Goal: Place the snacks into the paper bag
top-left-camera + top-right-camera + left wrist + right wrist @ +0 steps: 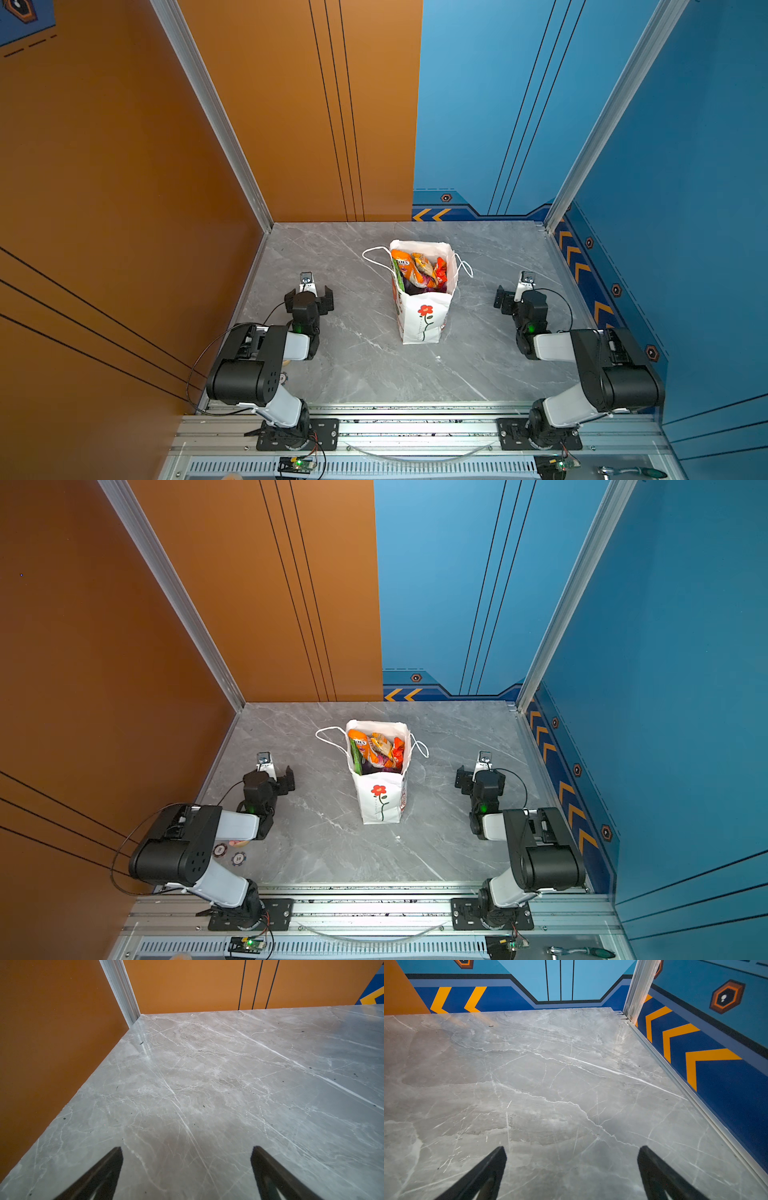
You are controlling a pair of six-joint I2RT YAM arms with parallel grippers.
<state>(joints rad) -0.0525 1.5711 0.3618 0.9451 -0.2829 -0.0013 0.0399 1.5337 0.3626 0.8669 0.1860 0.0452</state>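
The white paper bag (424, 322) (380, 808) stands upright mid-table, its red flower face toward the front rail and its cord handles hanging out to either side. The snacks (419, 270) (376, 750) fill its open top: orange, green, purple and red-orange packets. My left gripper (308, 293) (269, 775) hovers to the left of the bag, open and empty. My right gripper (521, 295) (481, 776) hovers to its right, also open and empty. In the wrist views each gripper (187, 1149) (572, 1148) has only bare marble between its fingers; the bag is out of both.
Two poker chips (220, 850) (238, 858) and a small pink thing (239, 843) lie under the left arm. An orange wall (124, 208) stands on the left, a blue wall (665, 208) on the right. An aluminium rail (415, 428) runs along the front.
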